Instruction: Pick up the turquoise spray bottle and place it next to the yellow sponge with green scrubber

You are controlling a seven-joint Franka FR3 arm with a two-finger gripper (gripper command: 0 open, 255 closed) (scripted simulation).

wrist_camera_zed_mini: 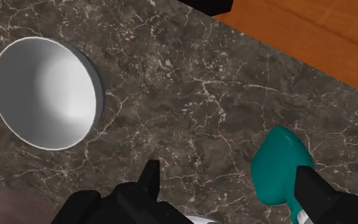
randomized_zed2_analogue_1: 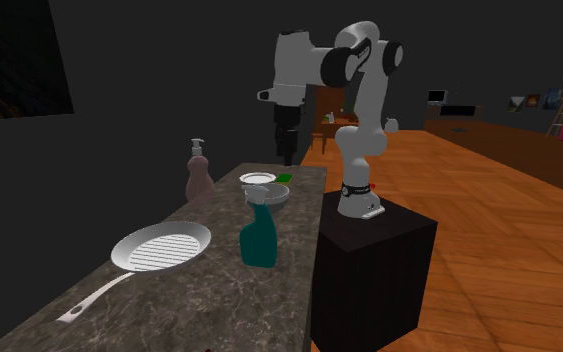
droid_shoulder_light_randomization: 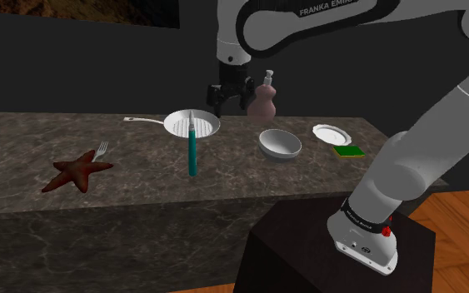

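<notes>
The bottle (droid_shoulder_light_randomization: 192,151) stood upright toward the counter's (droid_shoulder_light_randomization: 124,183) front edge, pan (droid_shoulder_light_randomization: 177,125) just behind, as the gripper (droid_shoulder_light_randomization: 228,98) hung above, fingers (wrist_camera_zed_mini: 314,191) wide and off-centre; one finger could have clipped the tall bottle and toppled it, well short of the far sponge (droid_shoulder_light_randomization: 349,151).

The counter (droid_shoulder_light_randomization: 24,137) was veined in pale lines over dark grey-brown stone. The spray bottle (droid_shoulder_light_randomization: 192,154) was coloured turquoise, its head pale grey. White was shown on the ribbed frying pan (droid_shoulder_light_randomization: 208,126), the bowl (droid_shoulder_light_randomization: 280,144) and the plate (droid_shoulder_light_randomization: 331,133). The sponge (droid_shoulder_light_randomization: 349,151) was rendered yellow under green, the soap dispenser (droid_shoulder_light_randomization: 265,101) dusty pink, the starfish (droid_shoulder_light_randomization: 76,171) dark red. The gripper (droid_shoulder_light_randomization: 232,108) was drawn all black, the floor (droid_shoulder_light_randomization: 466,216) in orange wood planks.
</notes>
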